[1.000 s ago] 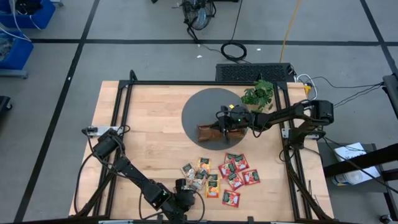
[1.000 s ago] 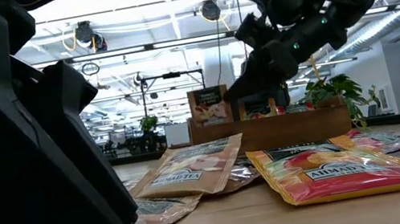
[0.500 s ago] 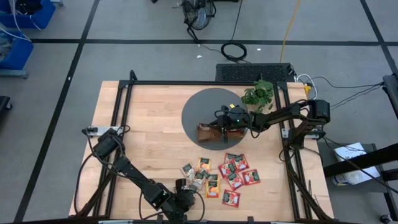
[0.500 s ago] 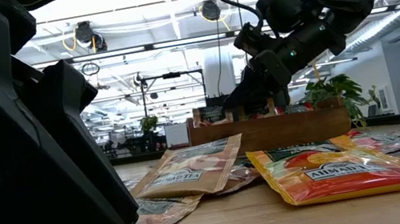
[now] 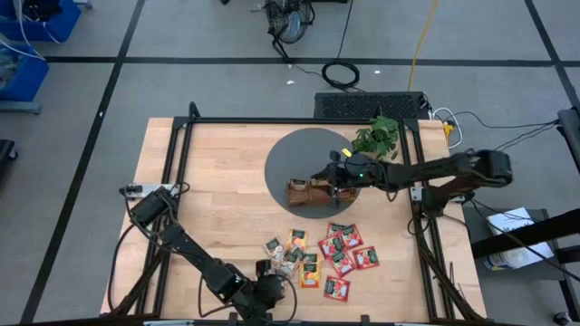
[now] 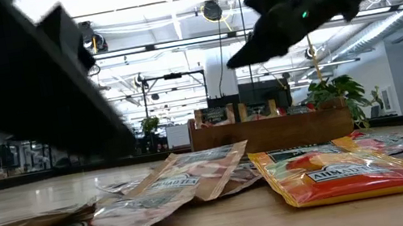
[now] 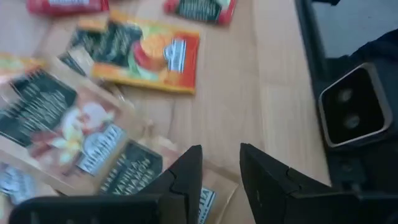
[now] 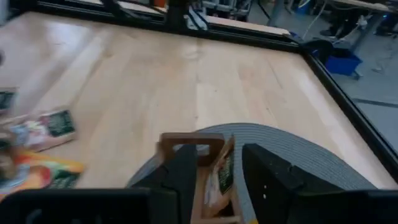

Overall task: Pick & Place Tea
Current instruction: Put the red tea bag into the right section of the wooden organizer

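Observation:
The tea packets (image 5: 319, 258) lie scattered flat on the wood near the front edge, red, orange and beige. A brown wooden tray (image 5: 308, 193) rests on a grey round mat (image 5: 294, 158). A beige packet (image 8: 222, 171) stands on edge in one of its compartments. My right gripper (image 8: 219, 163) hovers open above the tray (image 6: 270, 128), its fingers on either side of that packet and clear of it. Low over the beige packets (image 7: 93, 140) at the front edge, my left gripper (image 7: 221, 163) is open with nothing between its fingers.
A green leafy plant (image 5: 376, 138) stands at the far right, just behind the tray. Black frame rails (image 5: 177, 181) run along the table's edges. A camera block (image 7: 351, 106) sits on the front rail beside my left gripper. Bare wood lies at the table's left.
My right gripper has lowered a beige packet into the tray, opened, let go and risen clear; the packet stays standing in its compartment. My left gripper has lifted up off the packets at the front edge.

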### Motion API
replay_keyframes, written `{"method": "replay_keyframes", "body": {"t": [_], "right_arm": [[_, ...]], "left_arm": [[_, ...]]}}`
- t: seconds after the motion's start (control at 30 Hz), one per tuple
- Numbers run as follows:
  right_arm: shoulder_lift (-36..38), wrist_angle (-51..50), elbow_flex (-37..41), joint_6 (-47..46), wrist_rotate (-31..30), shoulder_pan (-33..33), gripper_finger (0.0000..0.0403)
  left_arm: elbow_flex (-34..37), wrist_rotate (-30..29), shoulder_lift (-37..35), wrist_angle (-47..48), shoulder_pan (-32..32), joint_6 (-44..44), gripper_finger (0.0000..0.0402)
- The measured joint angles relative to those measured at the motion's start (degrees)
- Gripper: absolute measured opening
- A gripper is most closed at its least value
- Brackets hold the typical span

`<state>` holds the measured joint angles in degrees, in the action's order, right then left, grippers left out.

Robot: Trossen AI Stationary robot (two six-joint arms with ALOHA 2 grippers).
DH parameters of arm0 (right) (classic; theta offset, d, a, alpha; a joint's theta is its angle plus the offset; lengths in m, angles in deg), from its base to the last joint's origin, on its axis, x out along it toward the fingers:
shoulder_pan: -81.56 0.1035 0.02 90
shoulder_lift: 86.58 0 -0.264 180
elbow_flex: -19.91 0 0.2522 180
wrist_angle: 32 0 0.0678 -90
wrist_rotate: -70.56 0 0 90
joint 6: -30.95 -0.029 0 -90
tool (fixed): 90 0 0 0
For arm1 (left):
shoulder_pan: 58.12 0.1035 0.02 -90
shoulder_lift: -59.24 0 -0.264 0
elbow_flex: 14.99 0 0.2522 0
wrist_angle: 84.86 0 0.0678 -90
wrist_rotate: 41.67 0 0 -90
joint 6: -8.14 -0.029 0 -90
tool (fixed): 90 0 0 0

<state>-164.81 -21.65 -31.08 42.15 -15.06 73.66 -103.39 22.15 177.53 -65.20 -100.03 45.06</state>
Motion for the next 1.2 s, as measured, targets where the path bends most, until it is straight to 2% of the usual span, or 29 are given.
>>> {"method": "replay_keyframes", "body": {"t": [0.13, 0.23, 0.3, 0.37, 0.47, 0.53, 0.6, 0.77, 0.93, 1.03, 1.2], "right_arm": [[5.7, -10.9, 0.0, -0.2, 1.9, 6.1, 0.012], [8.3, -18.1, 0.1, -4.1, 2.0, 13.0, 0.011], [9.2, -18.6, 1.6, -7.3, 1.1, 18.6, 0.0102], [9.5, -16.1, 4.7, -9.3, -1.2, 25.1, 0.0089], [9.5, -11.0, 9.0, -10.6, -8.7, 34.1, 0.006], [9.5, -8.7, 10.7, -11.4, -14.3, 38.8, 0.0036], [9.5, -7.7, 12.0, -12.7, -18.6, 42.2, 0.0013], [9.5, -7.6, 13.7, -15.2, -25.1, 47.2, 0.0007], [9.5, -6.9, 16.6, -17.3, -25.5, 48.2, 0.0003], [9.2, -2.6, 19.0, -19.3, -25.3, 48.2, 0.0006], [9.2, 6.1, 22.4, -20.8, -23.1, 49.7, 0.0001]], "left_arm": [[0.0, -1.5, -2.8, -0.2, 0.1, -3.2, 0.0113], [0.0, -4.0, -4.1, -0.8, 0.5, -4.0, 0.0113], [0.0, -5.5, -4.5, -3.5, 1.4, -4.1, 0.0113], [-0.1, -5.4, -4.5, -6.3, 2.5, -4.0, 0.0113], [-0.1, -2.1, -4.3, -8.3, 4.9, -4.9, 0.0113], [-0.1, -1.6, -4.1, -9.3, 6.6, -4.9, 0.0113], [0.0, 1.9, -4.1, -10.6, 8.8, -4.9, 0.0113], [-0.7, 11.7, -3.2, -12.0, 14.8, -3.6, 0.0113], [-3.6, 18.4, -1.3, -10.8, 19.4, -3.8, 0.0113], [-5.2, 20.2, 1.4, -11.2, 21.2, -5.0, 0.0113], [-6.1, 20.2, 4.0, -11.0, 23.2, -5.6, 0.0113]]}}
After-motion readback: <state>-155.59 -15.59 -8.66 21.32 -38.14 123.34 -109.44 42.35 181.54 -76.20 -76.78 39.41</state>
